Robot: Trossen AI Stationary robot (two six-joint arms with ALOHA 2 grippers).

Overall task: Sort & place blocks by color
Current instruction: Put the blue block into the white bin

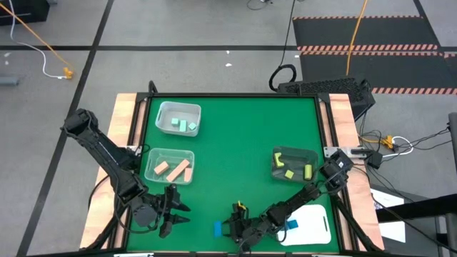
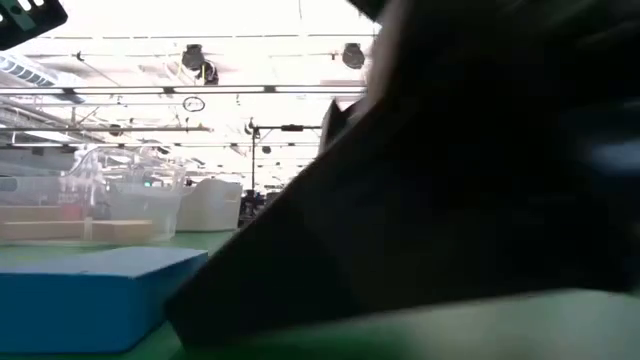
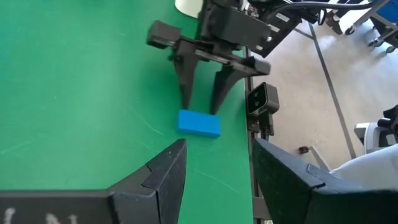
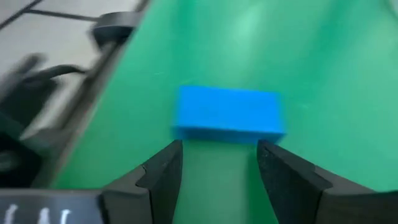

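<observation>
Small blue rectangular block (image 4: pixel 227 114) on the green table mat (image 1: pixel 235 135) near its front edge, lying broadside just ahead of the right gripper (image 4: pixel 219 163), jaws wide and empty; left gripper (image 3: pixel 214 163), likewise spread, farther off.

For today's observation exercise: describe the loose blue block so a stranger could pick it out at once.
Start at the green table and go to its near edge, between the two arms. There the blue block lies flat on the mat, just ahead of the right end effector, whose fingers are open. It is the only block directly on the mat.
</observation>
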